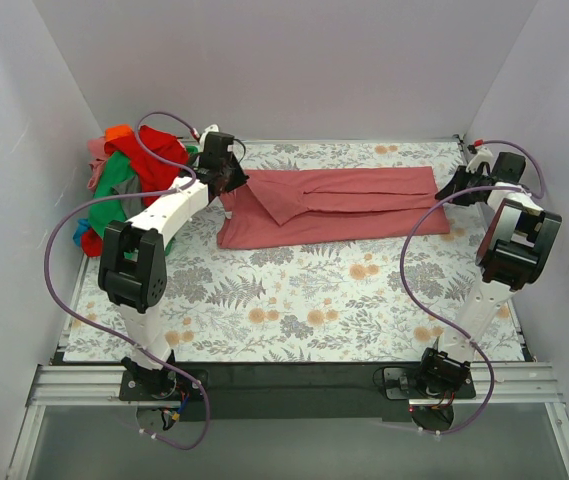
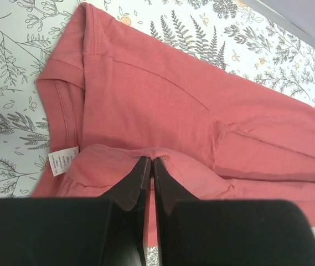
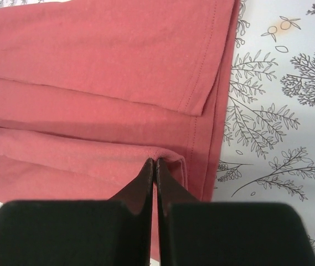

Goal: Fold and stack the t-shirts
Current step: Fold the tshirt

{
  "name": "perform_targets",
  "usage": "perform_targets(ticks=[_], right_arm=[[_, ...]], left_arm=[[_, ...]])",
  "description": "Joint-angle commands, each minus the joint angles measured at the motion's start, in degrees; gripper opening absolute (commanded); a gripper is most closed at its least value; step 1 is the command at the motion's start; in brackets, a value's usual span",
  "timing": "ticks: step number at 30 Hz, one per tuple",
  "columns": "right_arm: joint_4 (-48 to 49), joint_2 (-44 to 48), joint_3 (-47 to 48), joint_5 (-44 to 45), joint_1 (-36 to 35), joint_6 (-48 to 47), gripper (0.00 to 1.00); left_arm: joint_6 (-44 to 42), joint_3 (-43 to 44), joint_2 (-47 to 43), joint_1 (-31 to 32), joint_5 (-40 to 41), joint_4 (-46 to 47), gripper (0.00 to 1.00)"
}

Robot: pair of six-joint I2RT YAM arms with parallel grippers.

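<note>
A salmon-pink t-shirt (image 1: 339, 205) lies stretched across the back of the floral table, folded lengthwise into a long strip. My left gripper (image 1: 226, 182) is shut on a pinched fold of the salmon-pink t-shirt (image 2: 163, 105) at its collar end, near the white neck tag (image 2: 63, 159); the left gripper's tips (image 2: 152, 160) bite a raised ridge of cloth. My right gripper (image 1: 461, 186) is shut on the folded edge of the salmon-pink t-shirt (image 3: 102, 72) by its hem; its tips (image 3: 155, 162) clamp the cloth. A heap of other t-shirts (image 1: 124, 175), red, green and orange, sits back left.
The floral table cover (image 1: 304, 300) spreads between the shirt and the arm bases. White walls close in the left, back and right sides. The black front rail (image 1: 294, 375) carries both arm bases.
</note>
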State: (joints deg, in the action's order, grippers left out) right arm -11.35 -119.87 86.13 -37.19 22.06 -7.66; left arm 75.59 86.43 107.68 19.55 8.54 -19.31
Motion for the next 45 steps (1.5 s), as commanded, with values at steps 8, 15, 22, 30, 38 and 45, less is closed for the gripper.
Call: perform_targets(ticks=[8, 15, 22, 30, 38, 45], right_arm=[[1.95, -2.38, 4.39, 4.67, -0.35, 2.91, 0.01], [2.04, -3.17, 5.37, 5.72, -1.93, 3.35, 0.01], [2.04, -3.26, 5.54, 6.51, -2.03, 3.35, 0.01], [2.04, -2.82, 5.28, 7.57, -2.03, 3.27, 0.01], [2.21, -1.42, 3.96, 10.64, -1.85, 3.09, 0.01], [2.74, -0.71, 2.82, 12.23, -1.50, 3.26, 0.01]], left_arm=[[-0.97, 3.30, -0.19, -0.74, 2.01, 0.59, 0.00], [-1.41, 3.92, 0.78, -0.92, 1.66, 0.68, 0.00], [-1.94, 5.15, 2.45, -1.01, 1.57, 0.50, 0.00], [-2.47, 7.61, 4.73, -1.09, 1.66, -0.11, 0.00], [-2.91, 10.86, 6.84, -1.27, 1.66, -0.82, 0.00], [-3.26, 13.94, 9.04, -1.36, 1.48, -1.61, 0.00]])
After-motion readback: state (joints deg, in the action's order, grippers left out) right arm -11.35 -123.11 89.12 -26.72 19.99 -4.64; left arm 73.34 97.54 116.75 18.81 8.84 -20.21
